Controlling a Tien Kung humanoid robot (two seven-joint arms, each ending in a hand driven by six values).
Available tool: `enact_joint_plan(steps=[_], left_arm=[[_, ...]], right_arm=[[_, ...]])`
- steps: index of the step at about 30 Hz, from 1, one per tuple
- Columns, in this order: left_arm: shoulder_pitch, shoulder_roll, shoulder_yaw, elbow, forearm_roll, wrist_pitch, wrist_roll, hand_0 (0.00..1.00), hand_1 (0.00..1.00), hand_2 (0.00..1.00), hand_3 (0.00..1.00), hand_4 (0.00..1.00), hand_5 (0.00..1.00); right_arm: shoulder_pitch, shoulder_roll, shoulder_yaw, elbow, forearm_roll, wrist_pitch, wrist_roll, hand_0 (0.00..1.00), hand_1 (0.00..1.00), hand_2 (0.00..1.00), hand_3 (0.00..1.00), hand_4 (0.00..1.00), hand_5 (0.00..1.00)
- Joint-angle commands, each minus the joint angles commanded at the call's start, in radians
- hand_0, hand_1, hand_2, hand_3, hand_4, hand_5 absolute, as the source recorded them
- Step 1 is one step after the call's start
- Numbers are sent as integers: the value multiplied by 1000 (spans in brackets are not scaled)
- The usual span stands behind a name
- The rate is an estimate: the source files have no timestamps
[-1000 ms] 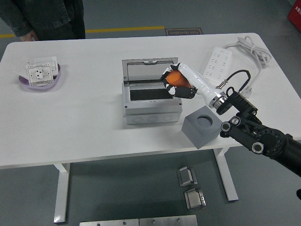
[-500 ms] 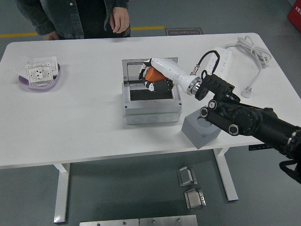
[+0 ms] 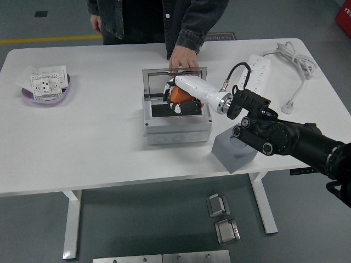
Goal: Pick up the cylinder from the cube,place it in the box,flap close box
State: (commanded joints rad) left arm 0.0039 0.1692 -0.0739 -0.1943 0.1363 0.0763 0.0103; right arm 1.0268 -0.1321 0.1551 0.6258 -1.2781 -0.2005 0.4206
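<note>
An orange cylinder (image 3: 179,94) is held in my right hand (image 3: 176,97), whose fingers are shut on it just above the dark inside of the grey box (image 3: 175,127). The box's clear lid (image 3: 164,80) stands open at the back. A person's hand (image 3: 183,57) rests on the lid's far edge. The grey cube (image 3: 230,153) stands on the table to the right of the box, partly behind my right arm. My left arm is out of sight.
A purple dish with a white socket plate (image 3: 46,86) lies at the far left. At the far right lie a white power strip (image 3: 255,68) and its cable (image 3: 296,60). The person stands at the table's far side behind the box.
My right hand carried the orange cylinder left from the box's right edge to over its opening. The person stepped right and put a hand on the open lid.
</note>
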Motion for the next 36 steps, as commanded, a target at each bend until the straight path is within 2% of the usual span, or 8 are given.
enact_joint_plan(steps=[7,8,13,14,19,20,26,36], left_arm=[[-3,3,4,-1,-1,-4,-1,680,683,606,606,632,290],[-4,2,4,-1,0,-4,-1,678,687,609,607,631,288],[-9,1,17,-3,-11,-6,-7,678,687,609,607,631,288],[-10,1,20,-3,-14,-7,-9,678,686,608,607,629,286],[-15,1,29,-5,-21,-11,-13,678,686,608,607,629,286],[-16,1,30,-5,-21,-12,-13,678,686,606,606,627,283],[-18,0,38,-7,-27,-20,-16,677,687,604,606,625,281],[-12,-6,40,-6,-33,-24,-19,677,684,601,606,623,279]], right_arm=[[13,9,-4,-16,-35,33,11,2,104,410,315,2,2],[14,9,-6,-16,-39,33,12,179,308,599,660,108,166],[18,12,-21,-15,-58,29,14,179,308,599,660,108,166],[19,11,-24,-15,-60,27,14,606,643,770,896,630,124],[24,9,-37,-17,-68,21,14,606,643,770,896,630,124],[24,8,-38,-17,-69,20,14,717,700,797,935,683,84],[25,3,-44,-17,-74,21,15,790,728,813,959,737,128],[2,-27,8,36,-115,29,5,799,727,812,961,748,153]])
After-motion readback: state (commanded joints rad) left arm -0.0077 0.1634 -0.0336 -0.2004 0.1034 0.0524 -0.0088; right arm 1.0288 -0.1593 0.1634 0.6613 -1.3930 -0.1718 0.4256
